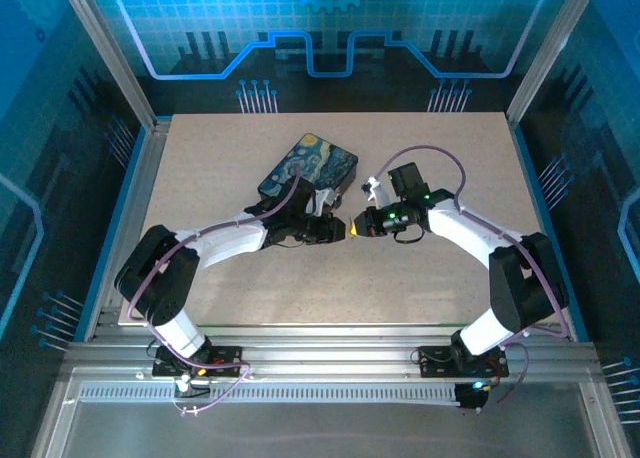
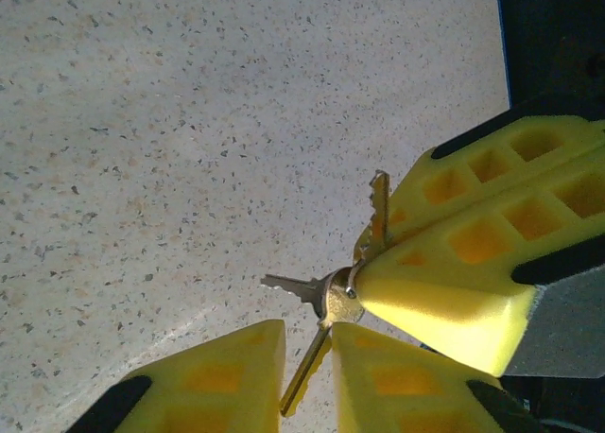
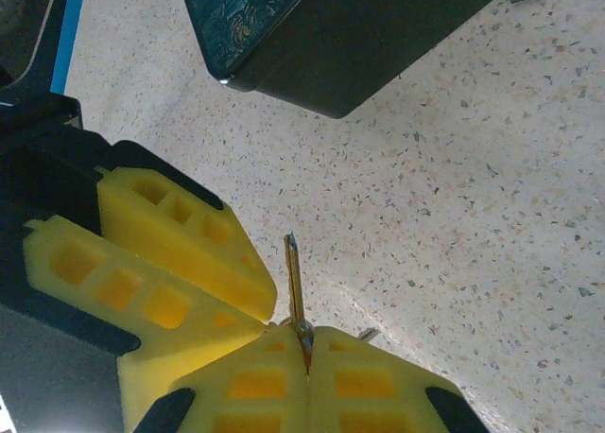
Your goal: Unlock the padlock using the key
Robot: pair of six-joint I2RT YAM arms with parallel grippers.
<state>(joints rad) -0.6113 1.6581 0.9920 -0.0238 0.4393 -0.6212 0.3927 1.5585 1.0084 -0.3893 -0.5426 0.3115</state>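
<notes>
R gripper [image 3: 307, 346] is pressed shut on the key [image 3: 295, 277], blade poking out past its tips. L gripper [image 2: 308, 334] jaws sit narrowly apart round a second key [image 2: 304, 372] (gripping? can't tell). Unlocking's all left to do, imo.

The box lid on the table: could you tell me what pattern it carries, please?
The box lid shows blue-and-yellow painted swirls, clearest from top external.
</notes>
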